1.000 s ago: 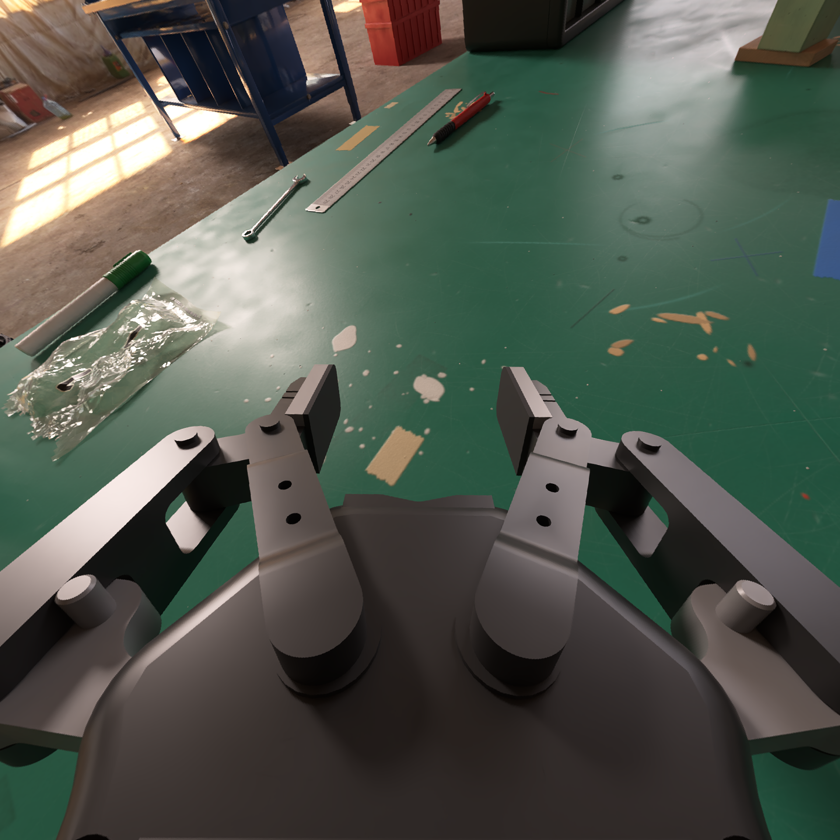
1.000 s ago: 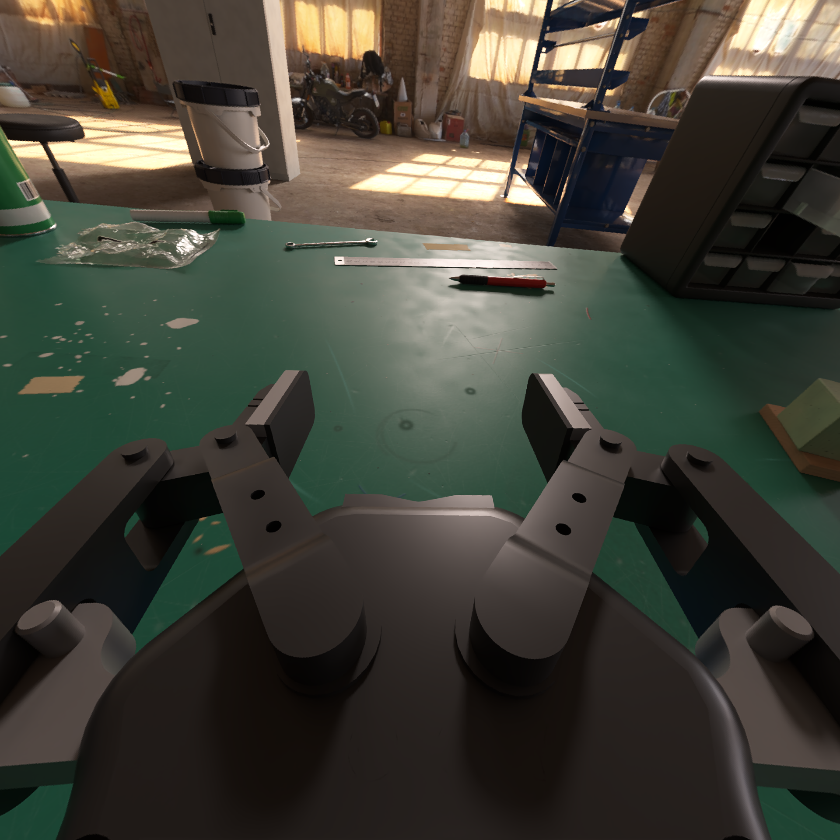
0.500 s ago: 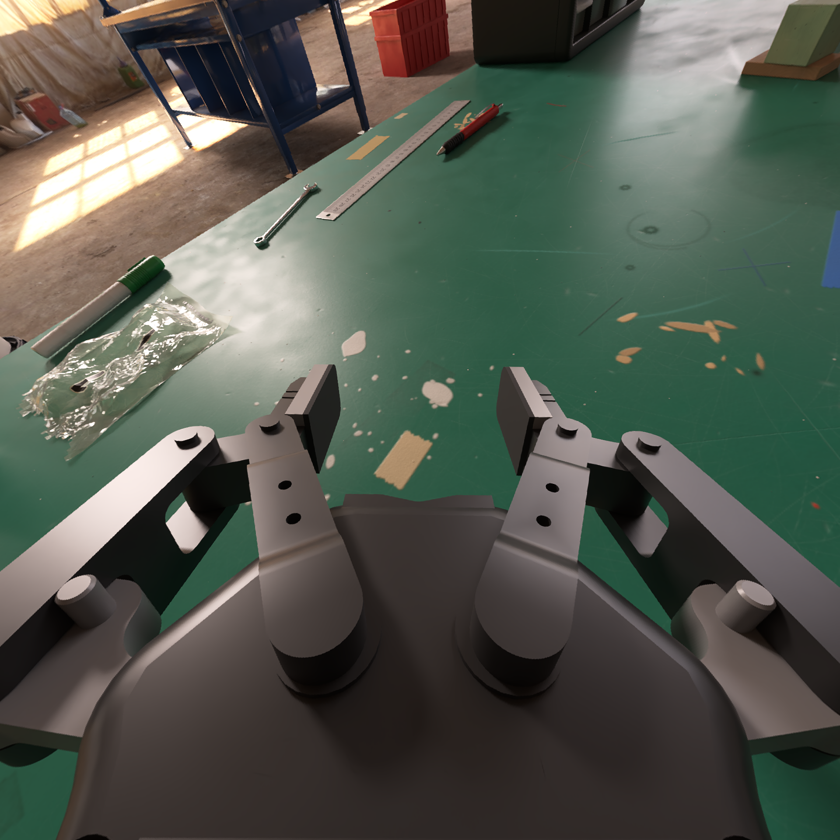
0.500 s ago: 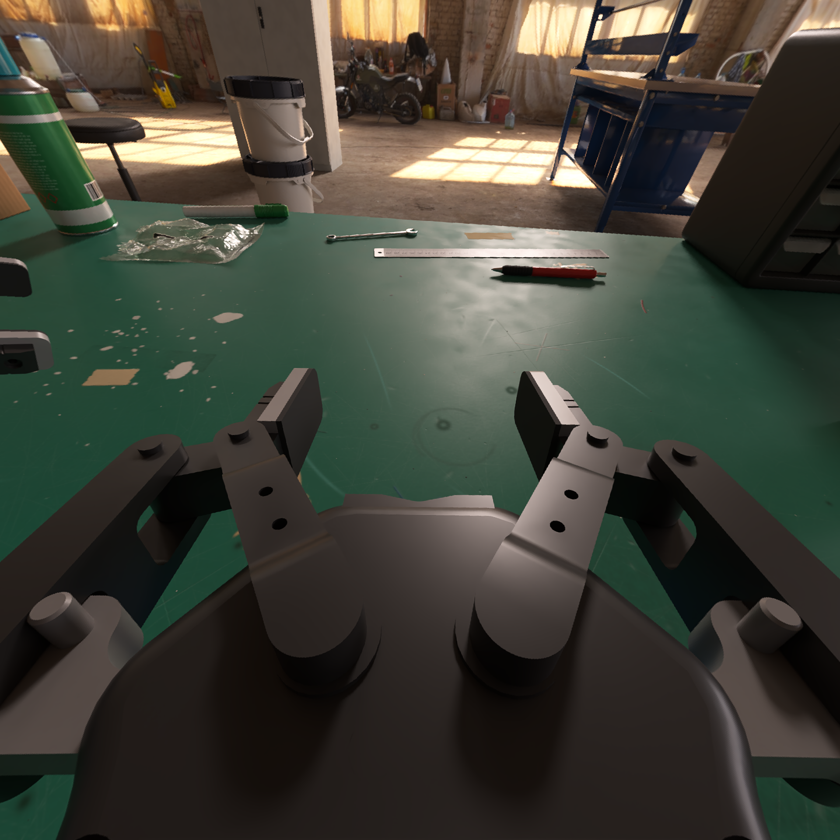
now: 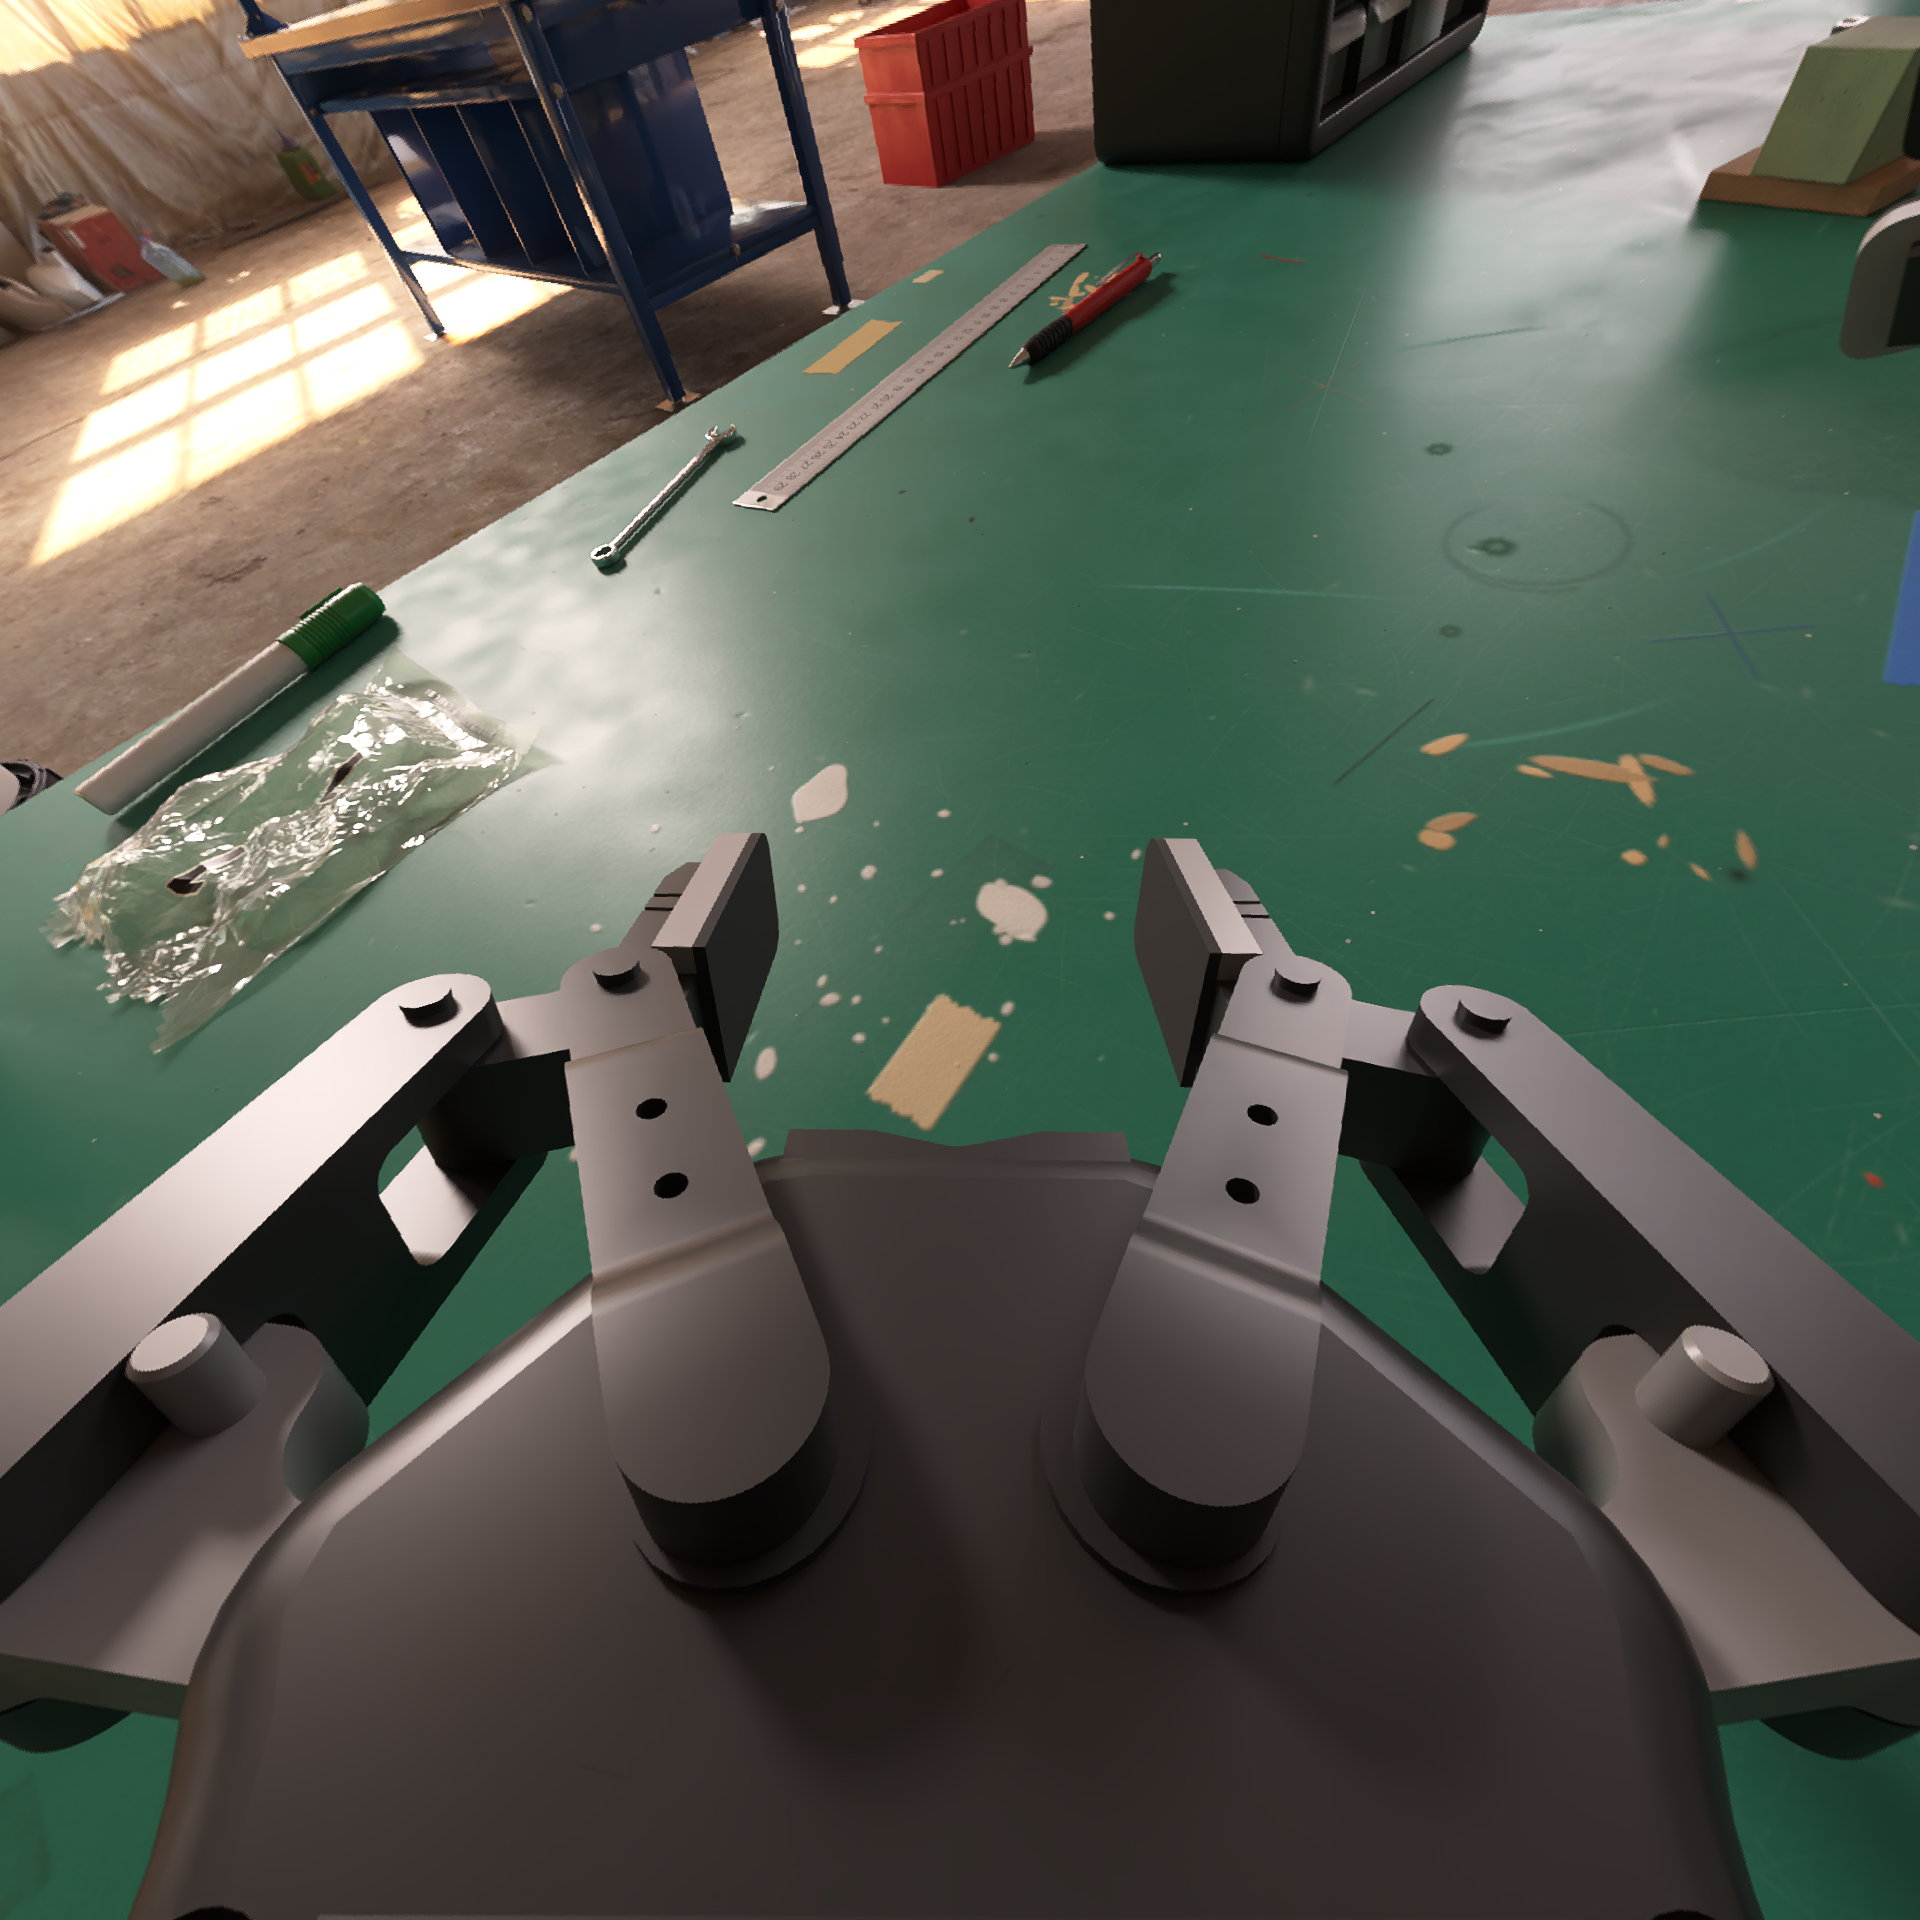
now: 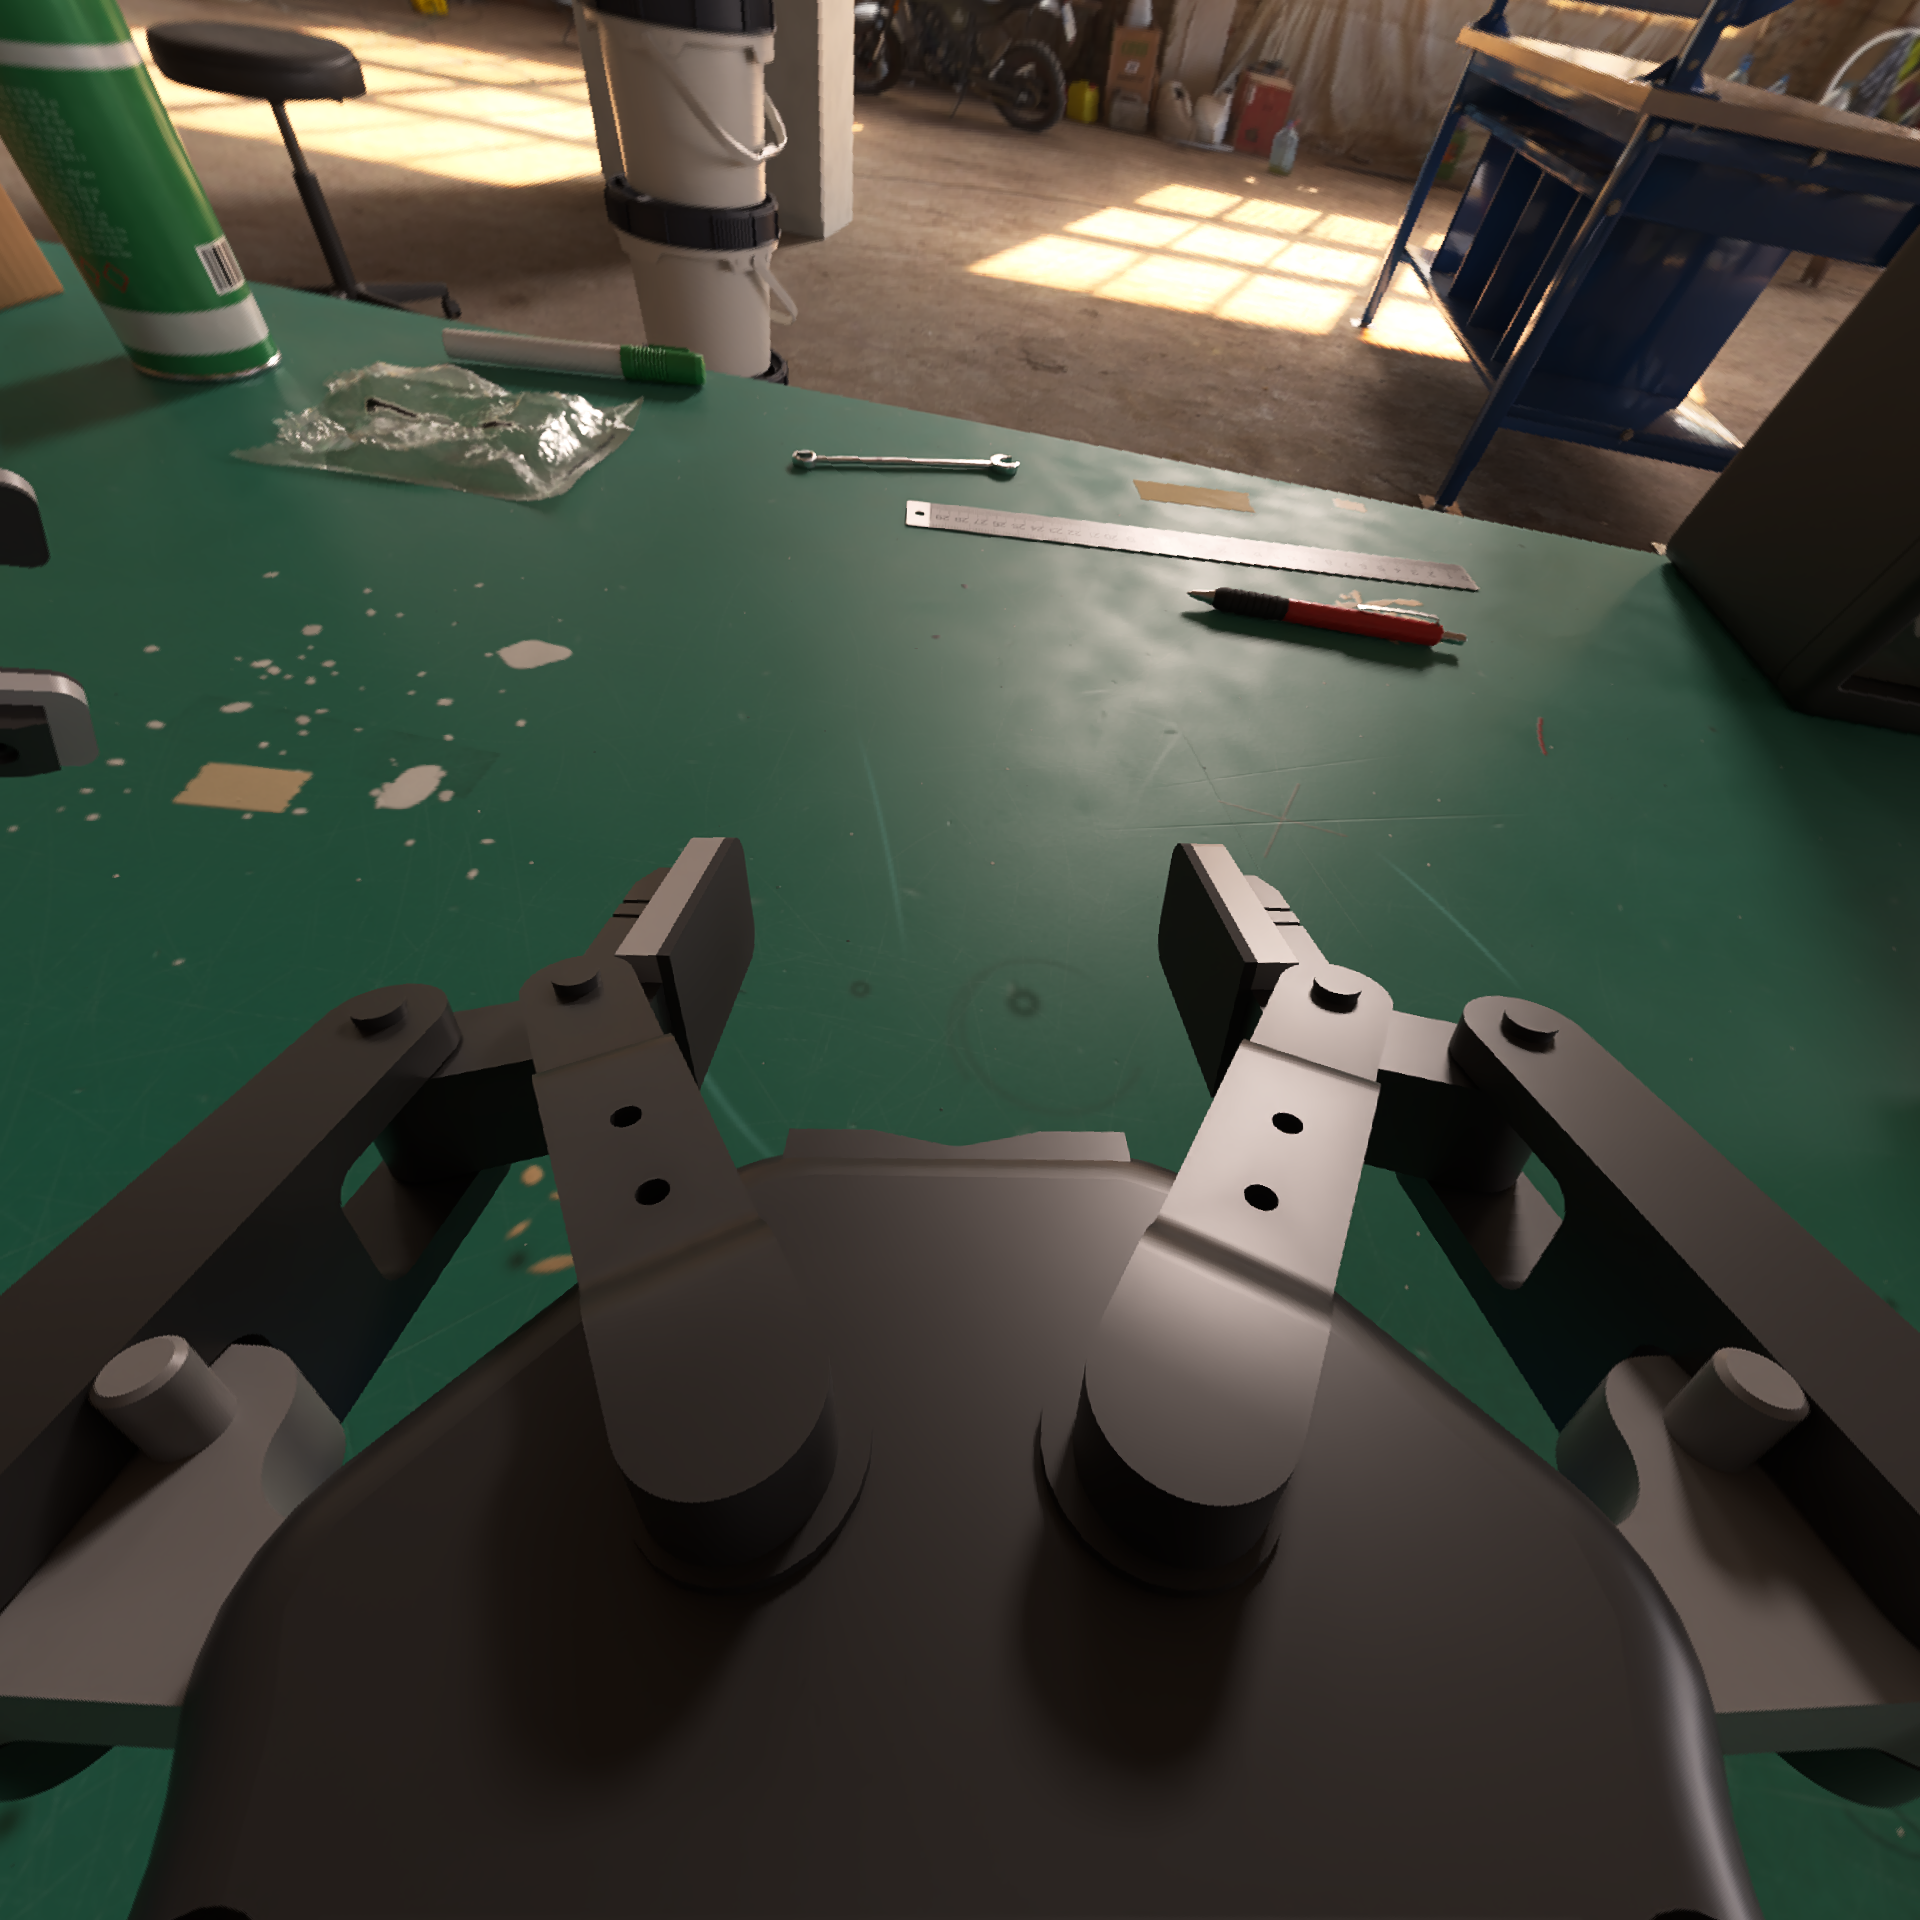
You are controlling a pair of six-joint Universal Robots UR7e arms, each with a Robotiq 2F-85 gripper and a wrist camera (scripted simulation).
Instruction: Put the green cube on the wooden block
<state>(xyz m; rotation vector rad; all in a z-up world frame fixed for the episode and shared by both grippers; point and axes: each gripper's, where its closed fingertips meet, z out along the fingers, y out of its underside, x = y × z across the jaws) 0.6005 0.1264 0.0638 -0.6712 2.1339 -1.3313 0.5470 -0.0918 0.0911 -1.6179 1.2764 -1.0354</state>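
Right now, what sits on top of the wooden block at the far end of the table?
A pale green cube rests on the wooden block, seemingly tilted. The frame edge crops both, so their right sides stay unseen.

Pale green, matte cube [image 5: 1844, 88] at the upper right corner of the left wrist view, resting on a flat tan wooden block [image 5: 1803, 194].

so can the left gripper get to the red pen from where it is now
Probably yes. The left gripper is open and empty, and the red pen lies flat ahead of it beside the steel ruler. Only bare green table lies between, though whether the arm stretches that far is unclear.
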